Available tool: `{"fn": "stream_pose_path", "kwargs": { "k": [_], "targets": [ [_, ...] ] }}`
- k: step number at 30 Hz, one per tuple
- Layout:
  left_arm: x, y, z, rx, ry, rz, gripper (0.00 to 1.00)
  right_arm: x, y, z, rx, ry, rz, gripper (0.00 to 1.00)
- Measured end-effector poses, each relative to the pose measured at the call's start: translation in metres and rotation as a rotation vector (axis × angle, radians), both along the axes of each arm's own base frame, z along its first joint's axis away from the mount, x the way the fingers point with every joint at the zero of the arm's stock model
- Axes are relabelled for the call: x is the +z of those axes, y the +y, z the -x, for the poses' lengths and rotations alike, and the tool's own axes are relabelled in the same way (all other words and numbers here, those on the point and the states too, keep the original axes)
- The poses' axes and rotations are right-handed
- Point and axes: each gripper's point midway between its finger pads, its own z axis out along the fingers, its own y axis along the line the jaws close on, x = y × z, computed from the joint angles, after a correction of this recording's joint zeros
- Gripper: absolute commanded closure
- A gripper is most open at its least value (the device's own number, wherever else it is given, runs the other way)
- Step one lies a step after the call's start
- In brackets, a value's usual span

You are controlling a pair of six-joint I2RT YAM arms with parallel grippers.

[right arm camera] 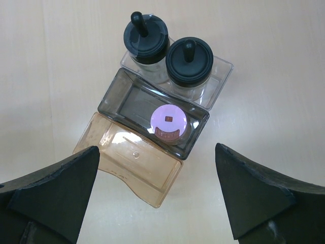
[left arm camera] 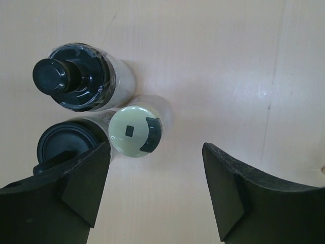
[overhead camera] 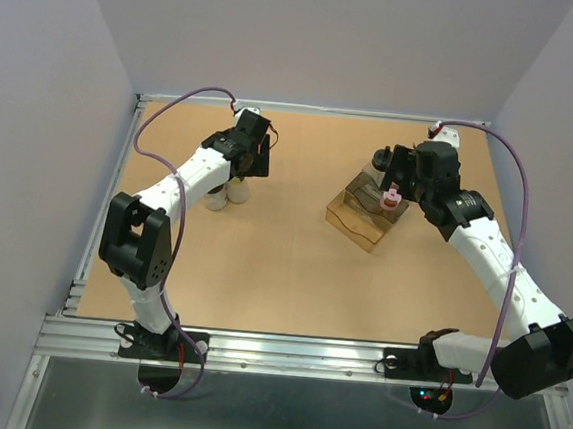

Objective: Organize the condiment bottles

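Three condiment bottles stand together at the back left: one with a black nozzle cap [left arm camera: 71, 76], one with a yellow-green cap [left arm camera: 135, 130], and one with a black cap [left arm camera: 61, 145] partly hidden behind my left finger. They show as pale bottles [overhead camera: 226, 195] in the top view. My left gripper [left arm camera: 155, 188] [overhead camera: 243, 169] hovers open and empty just above them. Two black-capped bottles [right arm camera: 146, 36] [right arm camera: 189, 61] stand in a clear tray [right arm camera: 221, 76]. A pink-capped bottle [right arm camera: 169, 121] [overhead camera: 391, 198] stands in a smoky grey tray [right arm camera: 127, 96]. My right gripper [right arm camera: 157, 193] [overhead camera: 399, 172] hovers open and empty above the trays.
An empty amber-tinted tray [right arm camera: 129, 160] [overhead camera: 358, 224] lies against the grey tray's near side. The tan tabletop [overhead camera: 282, 264] is ringed by a metal rail [overhead camera: 285, 350] and grey walls.
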Motion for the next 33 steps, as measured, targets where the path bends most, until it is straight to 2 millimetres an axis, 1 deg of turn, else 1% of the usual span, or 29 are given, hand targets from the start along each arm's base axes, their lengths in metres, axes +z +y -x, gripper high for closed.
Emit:
{"fn": "stream_pose_path", "kwargs": {
  "k": [5,14,20,24,29,30,33],
  "targets": [
    [-0.017,0.003,-0.002,0.018,0.030,-0.030,0.17,0.000,0.000,0.000,0.000,0.001,0.001,0.00],
    [-0.019,0.012,-0.009,0.053,0.016,-0.051,0.18,-0.002,-0.001,0.003,0.002,0.006,0.005,0.00],
    [-0.033,0.013,-0.014,0.062,0.031,-0.057,0.19,-0.003,-0.002,0.004,0.004,0.009,0.009,0.00],
    [-0.042,0.018,-0.012,0.068,0.046,-0.063,0.20,-0.003,-0.002,0.004,0.004,0.009,0.010,0.00],
    [-0.046,0.016,-0.017,0.063,0.040,-0.052,0.27,-0.003,-0.002,0.004,0.004,0.009,0.010,0.00],
    [-0.046,0.015,-0.017,0.061,0.038,-0.049,0.32,-0.003,-0.002,0.004,0.004,0.009,0.010,0.00],
    [-0.049,0.012,-0.018,0.047,0.037,-0.039,0.40,-0.003,-0.002,0.004,0.004,0.009,0.011,0.00]
  ]
}}
